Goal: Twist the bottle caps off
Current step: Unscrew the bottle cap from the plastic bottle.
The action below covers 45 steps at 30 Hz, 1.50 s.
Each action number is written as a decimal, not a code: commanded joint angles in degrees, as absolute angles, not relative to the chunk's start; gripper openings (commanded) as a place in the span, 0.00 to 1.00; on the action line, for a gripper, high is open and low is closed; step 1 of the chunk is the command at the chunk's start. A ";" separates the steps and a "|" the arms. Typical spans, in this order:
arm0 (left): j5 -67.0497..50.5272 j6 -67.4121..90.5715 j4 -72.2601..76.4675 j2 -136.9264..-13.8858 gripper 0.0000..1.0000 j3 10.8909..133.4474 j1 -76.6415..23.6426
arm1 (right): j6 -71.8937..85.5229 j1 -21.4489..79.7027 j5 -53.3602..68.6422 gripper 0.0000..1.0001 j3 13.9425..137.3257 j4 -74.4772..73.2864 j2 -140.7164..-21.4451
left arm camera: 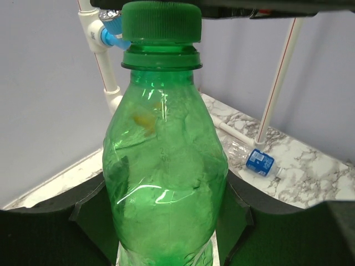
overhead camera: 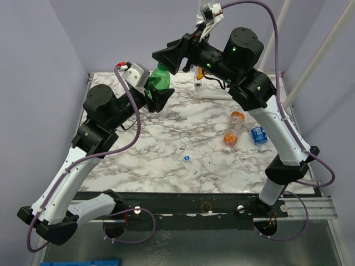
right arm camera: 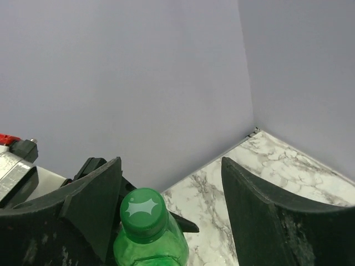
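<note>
The left gripper (overhead camera: 157, 95) is clamped on the green bottle (overhead camera: 162, 77), holding it up off the marble table (overhead camera: 144, 169) near the back left corner. In the left wrist view its dark fingers (left arm camera: 89, 208) press against both sides of the bottle's lower body, and the bottle's base is cut off by the bottom edge. The right gripper (right arm camera: 171, 163) hangs at the bottle's neck with its two fingers (right arm camera: 94, 205) spread wide apart. The green cap (right arm camera: 143, 209) (it bears a pale starburst mark on top) sits on the bottle low between them and close to the left-hand finger. Whether that finger touches the cap cannot be told. From overhead the cap is hidden by the right gripper's black housing, and much of the bottle is covered by both wrists. Farther out, on the right side of the table, the orange bottle (overhead camera: 233, 128) and the blue-labelled bottle (overhead camera: 258, 136) lie on their sides just beside each other. Their necks are too small to show whether caps are on. Three bottles can be counted, one green, one orange and one blue-labelled. Two caps can be counted: the green one, and one small loose cap (overhead camera: 187, 158), whitish and blue, lying alone near the table's middle. One white pipe (left arm camera: 105, 66) with a blue fitting (left arm camera: 111, 34) stands behind the bottle.
</note>
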<state>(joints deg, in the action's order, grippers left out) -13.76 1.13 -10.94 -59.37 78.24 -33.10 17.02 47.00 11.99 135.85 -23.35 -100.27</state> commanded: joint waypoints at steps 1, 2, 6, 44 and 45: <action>-10.86 0.29 -10.55 -59.11 0.00 78.30 -33.13 | 16.70 47.64 8.79 0.73 137.36 -24.35 -100.94; -10.71 0.27 -10.55 -59.13 0.00 78.26 -33.13 | 16.72 47.64 8.95 0.72 137.09 -24.41 -100.90; -10.28 0.26 -10.20 -59.23 0.00 78.25 -33.13 | 17.57 47.68 9.83 0.66 135.24 -24.15 -100.81; -65.06 20.40 -9.30 -58.10 0.00 82.68 -33.04 | 37.43 41.13 79.30 0.01 123.22 13.54 -91.49; -64.85 20.19 -9.29 -58.02 0.00 82.67 -33.05 | 37.50 41.03 79.16 0.01 122.73 13.85 -91.41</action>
<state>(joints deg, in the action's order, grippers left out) -53.12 16.71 -8.60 -58.22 82.02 -33.45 26.57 42.41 65.93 124.88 -0.23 -93.08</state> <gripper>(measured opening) 0.569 0.305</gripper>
